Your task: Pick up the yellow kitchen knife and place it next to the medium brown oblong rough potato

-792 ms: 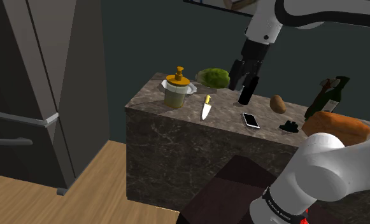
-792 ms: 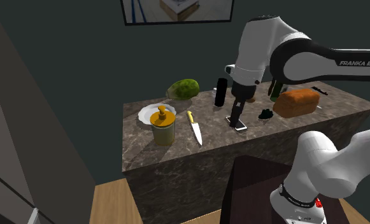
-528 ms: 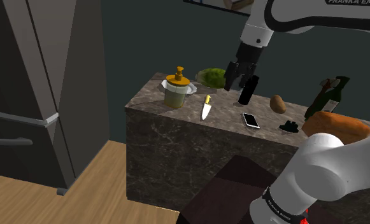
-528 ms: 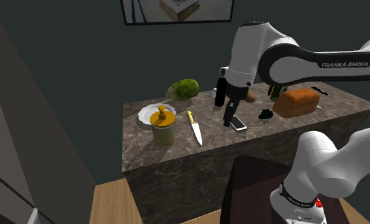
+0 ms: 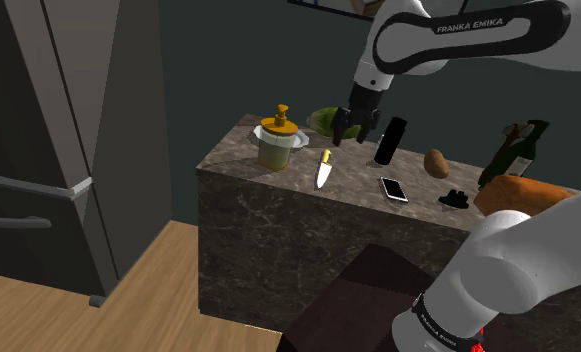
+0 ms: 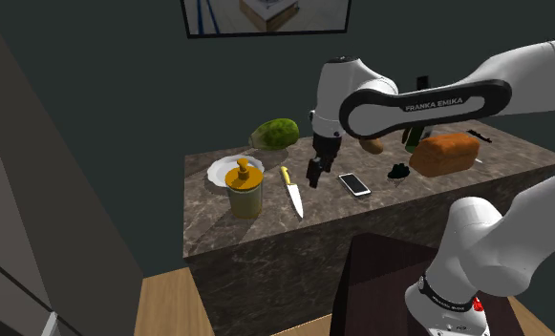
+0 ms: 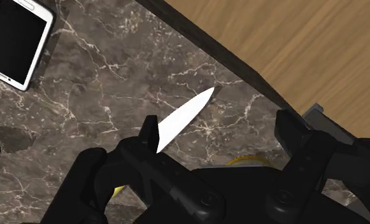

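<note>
Dark marbled counter (image 5: 356,180) — knife (image 5: 324,169): yellow handle, white pointed blade.

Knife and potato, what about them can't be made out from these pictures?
Wrist view: the knife has its handle mostly covered by the open claw; its blade shows.
Second exterior view: the potato sits largely behind the arm.
Wrist view: the phone is cut off by the picture's edge.
</note>
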Controlling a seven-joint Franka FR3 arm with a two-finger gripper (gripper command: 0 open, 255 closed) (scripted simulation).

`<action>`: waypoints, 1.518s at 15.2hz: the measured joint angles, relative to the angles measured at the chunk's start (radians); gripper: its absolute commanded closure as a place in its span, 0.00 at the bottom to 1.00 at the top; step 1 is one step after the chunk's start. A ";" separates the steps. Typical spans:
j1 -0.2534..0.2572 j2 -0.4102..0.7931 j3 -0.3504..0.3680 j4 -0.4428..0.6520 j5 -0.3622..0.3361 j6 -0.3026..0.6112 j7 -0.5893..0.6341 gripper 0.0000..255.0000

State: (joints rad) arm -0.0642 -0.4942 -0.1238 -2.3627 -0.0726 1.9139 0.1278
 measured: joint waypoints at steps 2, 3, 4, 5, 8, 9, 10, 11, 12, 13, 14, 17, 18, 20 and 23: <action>-0.011 0.069 -0.019 0.019 0.001 0.053 0.002 0.00; -0.017 0.100 -0.028 0.024 0.002 0.080 0.004 0.00; -0.021 0.136 -0.036 0.039 0.005 0.103 0.006 0.00; -0.027 0.169 -0.047 0.047 0.007 0.129 0.005 0.00; -0.040 0.269 -0.072 0.097 0.022 0.183 0.006 0.00; -0.045 0.304 -0.080 0.117 0.029 0.199 0.005 0.00; -0.048 0.342 -0.087 0.142 0.038 0.214 0.005 0.00; -0.056 0.379 -0.100 0.159 0.046 0.233 -0.004 0.00; -0.062 0.414 -0.109 0.181 0.056 0.246 -0.008 0.00; -0.068 0.450 -0.116 0.204 0.066 0.260 -0.012 0.00; -0.073 0.484 -0.123 0.224 0.078 0.275 -0.015 0.00; -0.091 0.591 -0.138 0.284 0.116 0.320 -0.020 0.00; -0.099 0.621 -0.143 0.310 0.128 0.323 -0.026 0.00; -0.105 0.655 -0.145 0.329 0.142 0.338 -0.031 0.00; -0.109 0.683 -0.144 0.324 0.153 0.370 -0.038 0.00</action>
State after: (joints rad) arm -0.1734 0.1889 -0.2680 -2.0387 0.0808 2.2839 0.0895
